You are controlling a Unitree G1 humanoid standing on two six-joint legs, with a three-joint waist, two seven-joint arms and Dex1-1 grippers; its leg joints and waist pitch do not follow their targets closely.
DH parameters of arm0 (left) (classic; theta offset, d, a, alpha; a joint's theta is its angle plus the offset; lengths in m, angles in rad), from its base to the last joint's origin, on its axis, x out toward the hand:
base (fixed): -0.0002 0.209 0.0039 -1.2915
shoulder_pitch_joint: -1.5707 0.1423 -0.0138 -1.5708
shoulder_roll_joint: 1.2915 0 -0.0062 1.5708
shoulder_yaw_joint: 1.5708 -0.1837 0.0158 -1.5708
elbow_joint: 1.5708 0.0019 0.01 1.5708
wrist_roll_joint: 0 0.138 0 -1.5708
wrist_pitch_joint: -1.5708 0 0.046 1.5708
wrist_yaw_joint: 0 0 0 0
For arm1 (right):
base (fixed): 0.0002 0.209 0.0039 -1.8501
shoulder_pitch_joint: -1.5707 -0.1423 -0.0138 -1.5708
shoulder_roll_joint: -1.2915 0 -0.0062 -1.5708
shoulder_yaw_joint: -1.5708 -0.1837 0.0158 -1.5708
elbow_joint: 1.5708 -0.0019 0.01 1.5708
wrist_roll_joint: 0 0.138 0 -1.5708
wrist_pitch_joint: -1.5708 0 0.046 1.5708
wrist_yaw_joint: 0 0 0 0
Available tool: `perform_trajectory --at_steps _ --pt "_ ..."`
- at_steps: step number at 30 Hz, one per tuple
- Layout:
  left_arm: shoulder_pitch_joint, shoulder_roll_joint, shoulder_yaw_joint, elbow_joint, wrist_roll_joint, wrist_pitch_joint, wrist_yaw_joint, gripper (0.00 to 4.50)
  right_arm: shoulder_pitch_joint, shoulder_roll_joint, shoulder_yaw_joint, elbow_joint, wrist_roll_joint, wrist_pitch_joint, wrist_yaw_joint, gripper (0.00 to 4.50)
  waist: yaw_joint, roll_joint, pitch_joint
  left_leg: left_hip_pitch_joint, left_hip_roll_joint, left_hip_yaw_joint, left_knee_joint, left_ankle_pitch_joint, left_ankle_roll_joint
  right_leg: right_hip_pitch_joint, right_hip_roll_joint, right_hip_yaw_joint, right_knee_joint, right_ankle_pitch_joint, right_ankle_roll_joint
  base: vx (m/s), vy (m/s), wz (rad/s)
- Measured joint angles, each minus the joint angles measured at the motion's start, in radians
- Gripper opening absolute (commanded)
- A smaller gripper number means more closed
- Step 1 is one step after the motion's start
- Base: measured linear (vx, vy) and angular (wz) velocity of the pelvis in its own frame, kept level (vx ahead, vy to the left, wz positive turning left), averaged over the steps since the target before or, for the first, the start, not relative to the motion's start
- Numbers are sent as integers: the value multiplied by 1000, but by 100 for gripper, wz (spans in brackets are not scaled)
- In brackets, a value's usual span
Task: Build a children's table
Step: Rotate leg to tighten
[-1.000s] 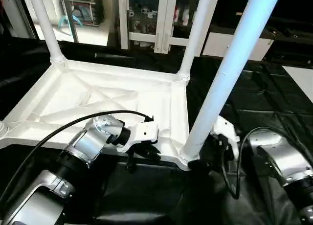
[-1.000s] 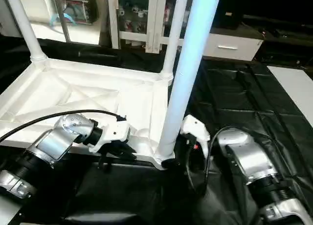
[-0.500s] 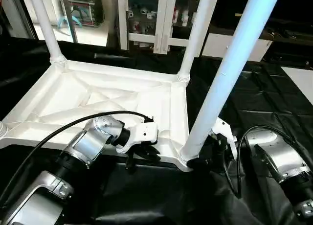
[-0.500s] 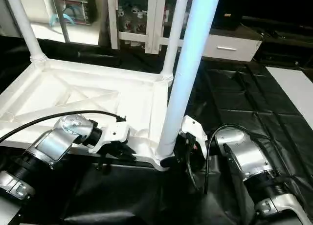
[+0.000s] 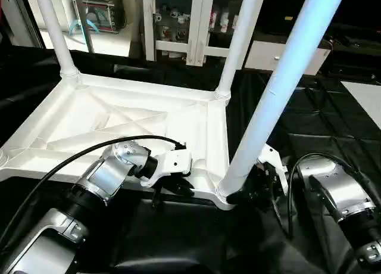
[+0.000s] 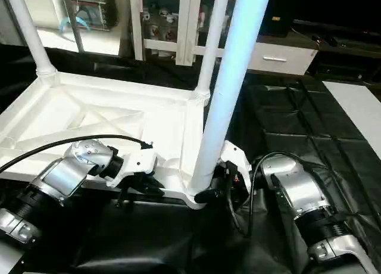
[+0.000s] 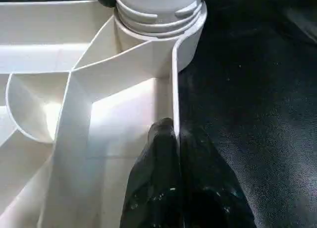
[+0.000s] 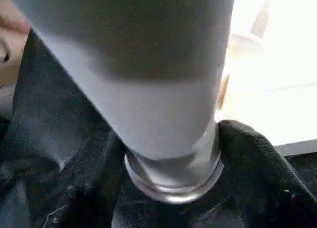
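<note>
The white table top lies upside down on the black sheet, its X-ribbed underside facing up at me, and it takes up the left and middle of what I see. Three legs stand in its corner sockets: the far-left leg, the far-right leg, and the near-right leg, which rises tall just in front of me (a fourth socket at the near-left corner is cut off at the edge, so I cannot tell what is in it). My left pincer is pinched narrow on the near rim of the top, one finger inside the rim wall and one outside, just left of the near-right socket, holding the top steady. My right pincer has changed over the last second: it stood a little apart to the right of the near-right leg's foot with its fingers wide, and now it has slid in against the base and its black fingers have drawn in around the threaded collar where the leg meets the socket. I judge that I have just taken a fresh hold low on the leg, and next comes another turn to seat it tighter while the left keeps the top from twisting along.
</note>
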Motion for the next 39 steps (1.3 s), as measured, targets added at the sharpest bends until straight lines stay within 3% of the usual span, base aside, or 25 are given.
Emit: perform_trajectory --at_steps 5,9,13,16,19,30,31,32,39 --pt "-26 -83 67 94 14 86 154 0 -18 99 -74 95 -3 29 -237 251 -19 -2 -1 17 0 -2 3 0 0 13 0 -1 -4 -6 10 -11 2 -1" --pt "-81 -181 96 199 29 143 343 0 -59 205 -149 149 -25 61 -556 236 -54 -1 1 12 -2 -13 5 0 0 14 0 -11 -23 -7 11 -47 27 -8" --pt "-158 -310 143 346 38 185 569 0 -99 362 -248 223 -39 27 -933 219 -61 0 2 6 -1 -16 6 0 0 13 0 -18 -38 -7 11 0 0 0" --pt "-190 -368 151 409 51 174 664 0 -116 414 -269 247 -59 1 -1097 211 -60 2 3 0 -2 -16 6 0 0 12 0 -19 -44 -7 11 0 0 0" --pt "-210 -399 149 456 66 140 703 0 -119 429 -265 250 -96 -13 -1146 208 -55 3 2 0 -3 -13 6 0 0 13 0 -13 -43 -6 11 0 0 0" --pt "-232 -397 134 507 81 64 700 0 -90 396 -267 243 -98 -90 -1097 205 -42 6 2 0 -3 -8 0 0 0 11 0 -4 -36 9 13 0 0 0" --pt "-232 -398 124 509 86 45 693 0 -69 388 -272 214 -92 -89 -1085 260 -35 7 2 0 -3 -6 -3 0 0 11 0 -3 -36 10 13 0 0 0" --pt "-233 -398 120 510 88 35 687 0 -54 383 -274 192 -90 -86 -1080 274 -31 7 3 0 -3 -5 -4 0 0 10 0 -3 -35 12 15 0 0 0" --pt "-255 -362 112 565 111 -85 659 0 121 322 -258 -55 -80 -26 -1019 320 -25 10 2 -2 -1 -3 -11 1 0 3 0 -1 -22 10 21 0 0 0"
